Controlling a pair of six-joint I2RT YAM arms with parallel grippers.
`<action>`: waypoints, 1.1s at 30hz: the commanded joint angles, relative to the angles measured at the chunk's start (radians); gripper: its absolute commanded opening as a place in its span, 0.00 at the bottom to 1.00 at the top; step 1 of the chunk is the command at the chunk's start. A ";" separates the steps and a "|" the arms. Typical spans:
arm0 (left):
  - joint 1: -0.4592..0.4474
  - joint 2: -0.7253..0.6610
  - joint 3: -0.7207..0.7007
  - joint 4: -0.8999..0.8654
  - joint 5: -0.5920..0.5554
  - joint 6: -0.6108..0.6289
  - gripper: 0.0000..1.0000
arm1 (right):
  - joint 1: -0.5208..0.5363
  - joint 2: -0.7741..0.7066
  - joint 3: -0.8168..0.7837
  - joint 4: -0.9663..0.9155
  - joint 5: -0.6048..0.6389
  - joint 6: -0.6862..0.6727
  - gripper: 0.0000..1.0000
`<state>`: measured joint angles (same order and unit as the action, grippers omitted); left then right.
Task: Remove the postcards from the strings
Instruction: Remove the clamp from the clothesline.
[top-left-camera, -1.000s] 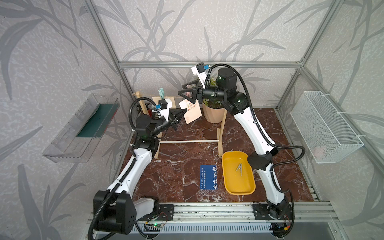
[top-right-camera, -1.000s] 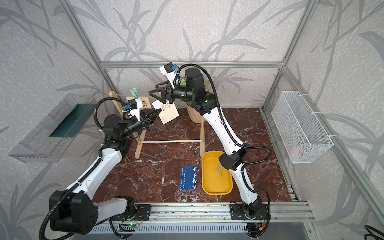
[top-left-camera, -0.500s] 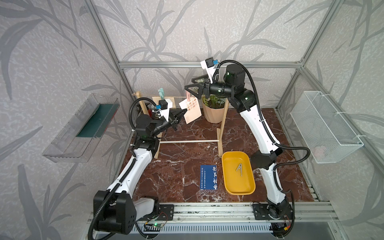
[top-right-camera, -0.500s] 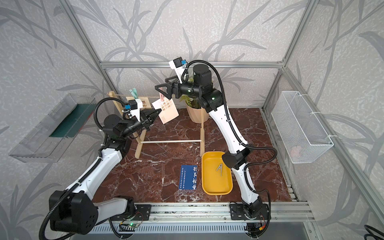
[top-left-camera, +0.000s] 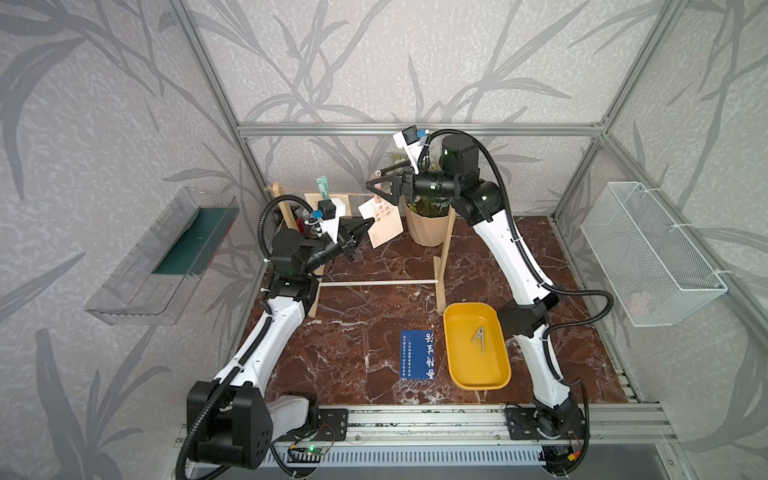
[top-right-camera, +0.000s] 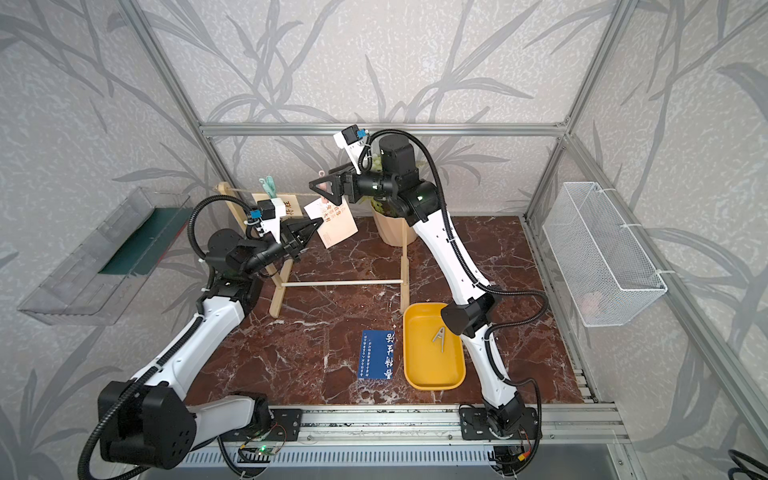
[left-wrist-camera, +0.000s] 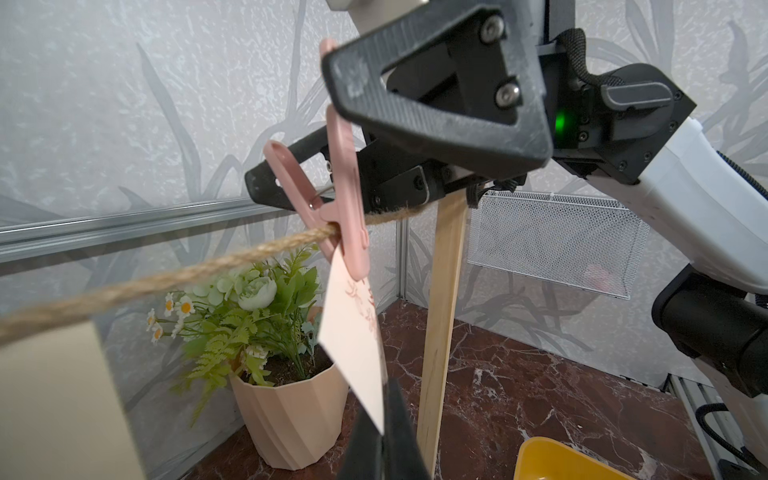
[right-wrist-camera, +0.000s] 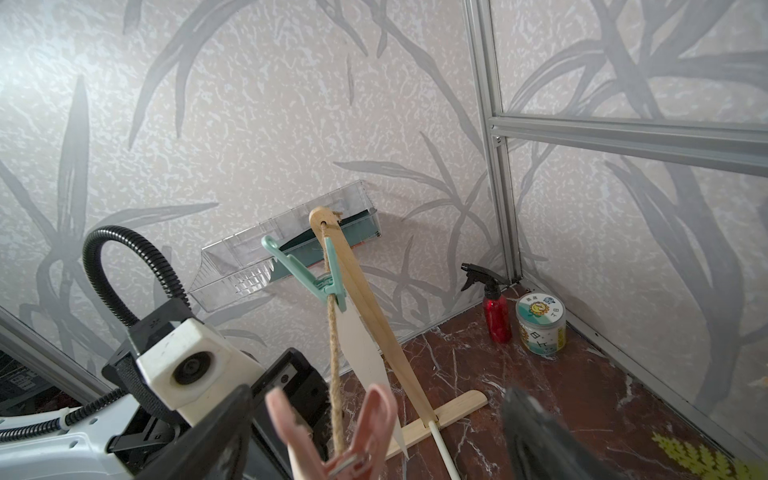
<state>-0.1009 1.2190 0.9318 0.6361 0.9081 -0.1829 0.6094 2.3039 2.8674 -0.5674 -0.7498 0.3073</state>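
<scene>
Twine runs between the tops of two wooden posts standing on the marble-patterned table. Two postcards hang from it. A pink clothespin pins the cream postcard with orange text near the middle of the line. A green clothespin pins a second cream postcard close to the post on the robot's left.

The left gripper is closed, pinching the left edge of the cream postcard with orange text; the left wrist view shows the card's side edge running down between the dark fingers. The card hangs tilted, its lower end angled away from that arm.

The right gripper reaches in level with the twine, its jaws spread wide on either side of the pink clothespin's handles. Neither finger is clearly pressing on them.

The blue postcard lies flat on the table toward the front, just beside a yellow tray. The tray holds one loose clothespin. A potted plant stands behind the right-hand post.
</scene>
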 joint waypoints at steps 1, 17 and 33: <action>0.001 -0.021 -0.006 0.015 0.019 0.016 0.00 | 0.010 0.022 0.020 -0.005 -0.039 0.015 0.87; 0.001 -0.021 -0.008 0.018 0.014 0.016 0.00 | 0.013 0.022 0.023 0.102 -0.188 0.103 0.45; 0.000 -0.018 -0.009 0.022 0.010 0.013 0.00 | 0.015 0.022 0.021 0.115 -0.203 0.098 0.27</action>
<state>-0.0998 1.2167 0.9310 0.6403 0.9089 -0.1825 0.6102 2.3196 2.8677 -0.4747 -0.9043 0.3969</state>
